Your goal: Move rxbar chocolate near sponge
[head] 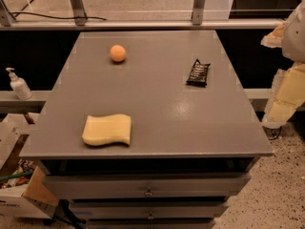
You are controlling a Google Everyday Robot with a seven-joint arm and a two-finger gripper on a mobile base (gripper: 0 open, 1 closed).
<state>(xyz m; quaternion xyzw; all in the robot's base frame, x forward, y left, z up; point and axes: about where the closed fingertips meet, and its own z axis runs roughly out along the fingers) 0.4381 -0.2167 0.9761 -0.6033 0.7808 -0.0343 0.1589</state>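
Note:
The rxbar chocolate [198,73] is a small black wrapper lying flat on the right side of the grey cabinet top [157,104], towards the back. The sponge [107,130] is pale yellow with wavy edges and lies near the front left of the top. The two are well apart, on opposite sides. My gripper [286,80] is at the far right edge of the view, off the side of the cabinet, to the right of the bar and not touching it. It holds nothing that I can see.
An orange ball [117,53] sits at the back left of the top. Drawers run below the front edge. A white pump bottle [18,84] stands on a ledge to the left, with cardboard boxes [14,175] on the floor below it.

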